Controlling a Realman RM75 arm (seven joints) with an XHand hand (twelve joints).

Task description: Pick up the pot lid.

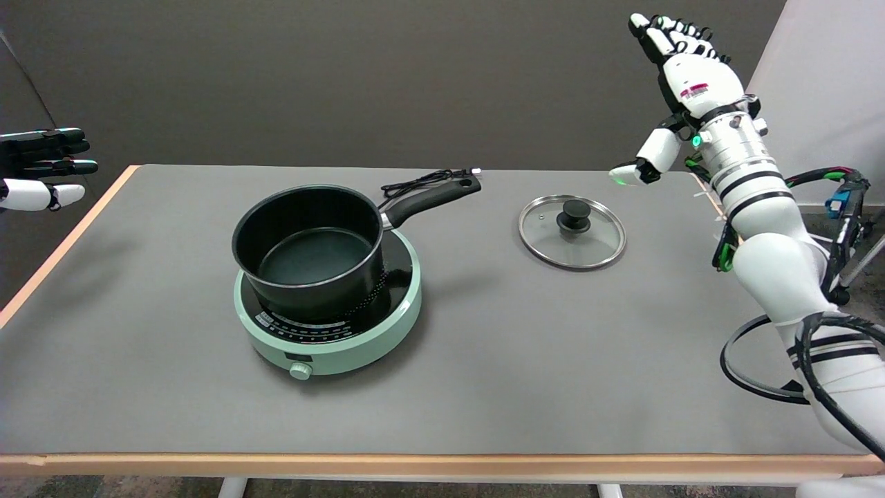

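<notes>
Glass pot lid (572,232) flat at 2 o'clock; right hand (681,76) raised, fingers spread, empty; black knob (574,215) best pinched from above.

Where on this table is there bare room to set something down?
Bare patches: the front strip between the cooker and the table's near edge, and the left side. Crowded: the middle, where pot, cable and glass lid sit, with the right hand raised, open, to the right of the lid.

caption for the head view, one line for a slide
Right hand raised open above the table, glass pot lid lying beside the black pot on its green hotplate.
</notes>
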